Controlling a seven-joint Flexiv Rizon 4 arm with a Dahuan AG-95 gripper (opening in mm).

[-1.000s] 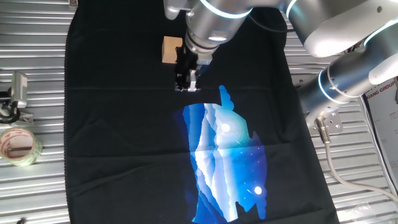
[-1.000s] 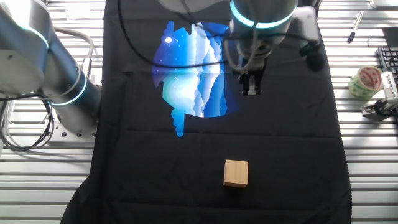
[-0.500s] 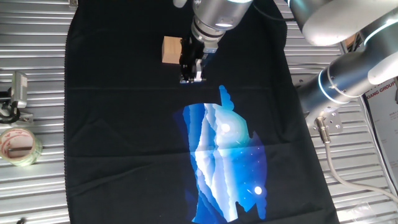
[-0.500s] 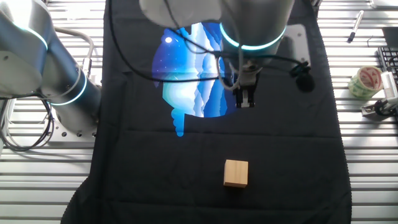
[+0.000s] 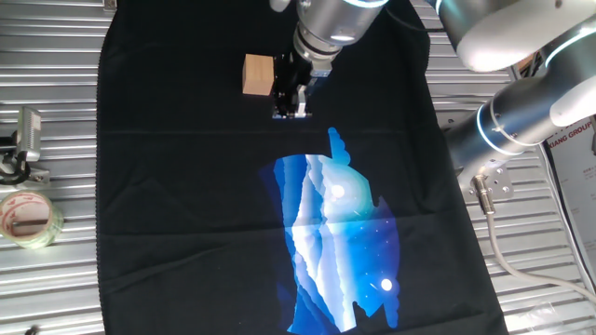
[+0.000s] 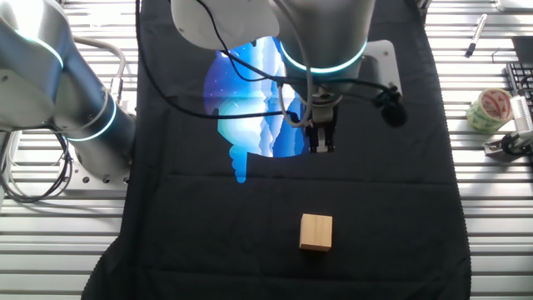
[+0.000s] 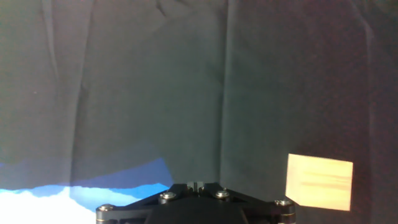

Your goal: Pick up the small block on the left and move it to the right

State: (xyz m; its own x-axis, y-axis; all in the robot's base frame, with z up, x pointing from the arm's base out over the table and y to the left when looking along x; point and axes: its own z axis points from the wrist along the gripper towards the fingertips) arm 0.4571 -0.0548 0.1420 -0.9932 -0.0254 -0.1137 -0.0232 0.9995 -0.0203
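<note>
Since the earlier frames, the gripper [image 5: 290, 110] has been carried a short way further along the black cloth [image 5: 186, 205] toward the small block [image 5: 258, 74], while the block itself has been left where it lay. Going left to right in one fixed view, a clear tape roll [image 5: 28, 218] is seen on the slatted desk [image 5: 47, 298] near the left edge, well apart from the cloth; the small block is found next, resting flat on the cloth near its upper part, and the gripper is held just beside it on its right, above the blue-and-white print [image 5: 340, 242]. The arm's silver wrist is tilted over the cloth with the gripper pointed downward, and its larger white links are bent away toward the right edge. In the other fixed view the gripper [image 6: 321, 147] hangs over the edge of the print, with the block [image 6: 316, 232] lying apart from it, nearer the camera. In the hand view the block [image 7: 319, 182] is seen at lower right, off to one side of the gripper's base. The fingers are drawn close together with little gap between them, and nothing is held in them.
</note>
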